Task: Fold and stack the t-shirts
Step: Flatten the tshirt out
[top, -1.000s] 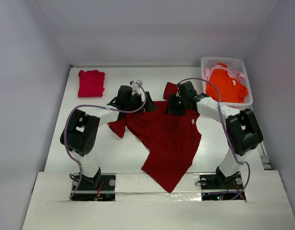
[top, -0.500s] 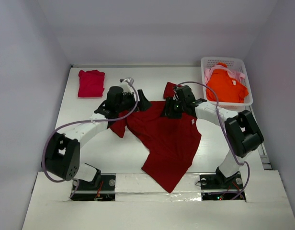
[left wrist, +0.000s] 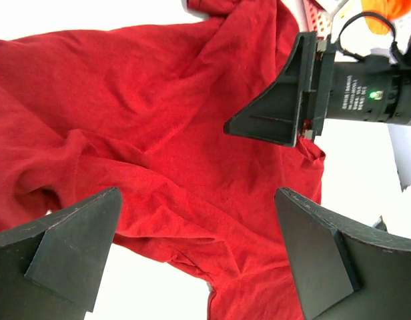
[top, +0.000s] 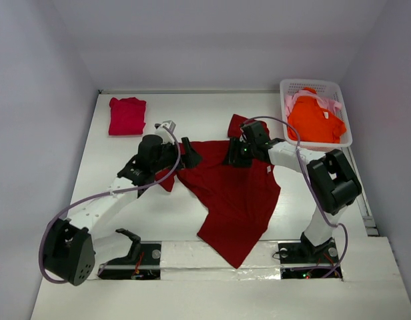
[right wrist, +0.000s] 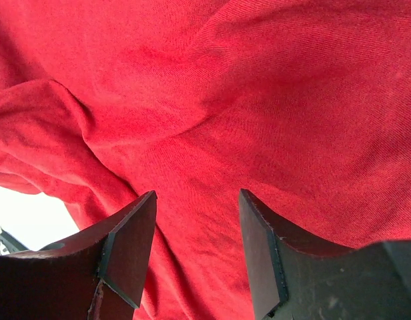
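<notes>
**Dark red shirt spread out, both jaws released**

The dark red t-shirt (top: 232, 190) lies rumpled mid-surface (top: 159, 207). The left gripper (top: 189, 153) holds its jaws wide apart over the shirt's far edge. The right gripper (top: 233, 155) faces it, jaws parted and grasping nothing. White print on the right gripper's body is too small to read. The crimson-pink t-shirt (top: 127, 115) lies far left. The orange t-shirt (top: 315, 120) and the pale pink t-shirt (top: 290, 101) fill the white basket (top: 312, 85).

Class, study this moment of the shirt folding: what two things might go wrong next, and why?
The left gripper and right gripper hang open close together over the dark red shirt, so they might collide. The cloth under them is bunched in ridges; a pinch may catch several layers and fold crooked.
</notes>
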`<state>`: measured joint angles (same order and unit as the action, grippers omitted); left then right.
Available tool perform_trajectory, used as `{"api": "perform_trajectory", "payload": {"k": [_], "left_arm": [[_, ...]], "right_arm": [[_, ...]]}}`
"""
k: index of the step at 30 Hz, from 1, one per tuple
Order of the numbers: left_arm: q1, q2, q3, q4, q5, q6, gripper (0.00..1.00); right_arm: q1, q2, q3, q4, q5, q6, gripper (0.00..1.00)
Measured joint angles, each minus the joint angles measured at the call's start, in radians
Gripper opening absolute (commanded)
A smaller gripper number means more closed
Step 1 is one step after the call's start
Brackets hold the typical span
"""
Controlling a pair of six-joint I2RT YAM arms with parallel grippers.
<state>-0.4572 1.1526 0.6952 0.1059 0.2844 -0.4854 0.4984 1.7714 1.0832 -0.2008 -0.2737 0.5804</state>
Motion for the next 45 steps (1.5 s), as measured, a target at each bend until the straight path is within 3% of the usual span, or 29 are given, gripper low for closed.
{"api": "perform_trajectory", "payload": {"k": [13,25,31,39,45], "left_arm": [[0.000,-0.044,-0.009,-0.172,-0.135,-0.006,0.99],[-0.006,-0.143,-0.007,-0.380,-0.410,-0.031,0.99],[-0.006,-0.263,-0.024,-0.362,-0.461,-0.063,0.99],[-0.006,-0.430,-0.186,-0.322,-0.478,-0.120,0.99],[-0.006,-0.478,-0.206,-0.309,-0.487,-0.149,0.99]], "right_arm": [[0.000,0.000,-0.007,0.009,-0.011,0.001,0.58],[0.001,-0.027,-0.020,0.008,-0.016,0.000,0.58],[0.001,-0.045,-0.020,0.008,-0.023,0.000,0.58],[0.001,-0.083,-0.021,0.007,-0.027,0.000,0.59],[0.006,-0.092,-0.021,0.007,-0.042,0.000,0.59]]}}
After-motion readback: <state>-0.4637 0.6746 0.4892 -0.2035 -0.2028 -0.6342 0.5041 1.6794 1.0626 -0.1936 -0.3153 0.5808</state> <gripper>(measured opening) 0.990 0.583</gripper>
